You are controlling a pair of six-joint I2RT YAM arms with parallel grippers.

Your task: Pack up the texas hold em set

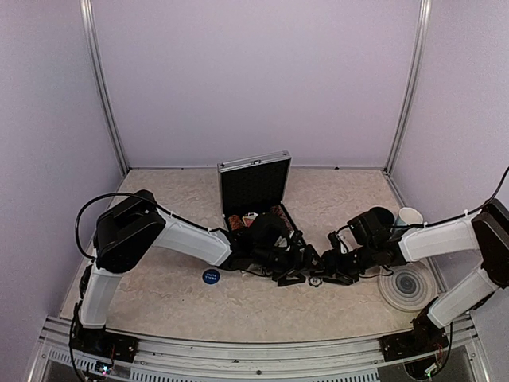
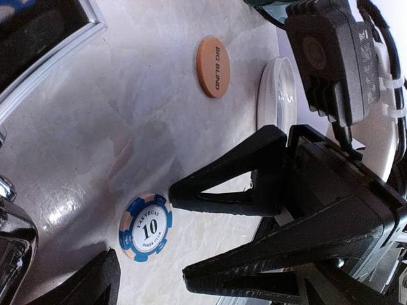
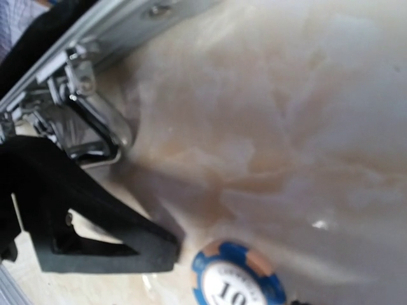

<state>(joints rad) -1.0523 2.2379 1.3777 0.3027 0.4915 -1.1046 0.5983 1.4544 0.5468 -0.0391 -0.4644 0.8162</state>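
Observation:
The silver case point(image 1: 253, 185) of the texas hold em set stands open at the table's middle, lid up, with chips in its black tray. A blue "10" chip point(image 2: 145, 227) point(image 3: 236, 279) point(image 1: 316, 280) lies flat on the table, ungripped. My right gripper point(image 3: 233, 277) point(image 1: 324, 272) is open, its black fingers point(image 2: 222, 190) apart at the chip. My left gripper point(image 1: 290, 273) point(image 2: 213, 235) is open and empty beside it; both own fingers show. A tan "BIG BLIND" button point(image 2: 213, 67) lies further off. The case's latch point(image 3: 89, 130) is close by.
A blue round button point(image 1: 211, 276) lies left of the grippers. A grey ringed coaster point(image 1: 407, 285) sits at the right, with a dark mug point(image 1: 380, 220) and a pale mug point(image 1: 409, 216) behind my right arm. A white round thing point(image 2: 276, 95) is near the tan button.

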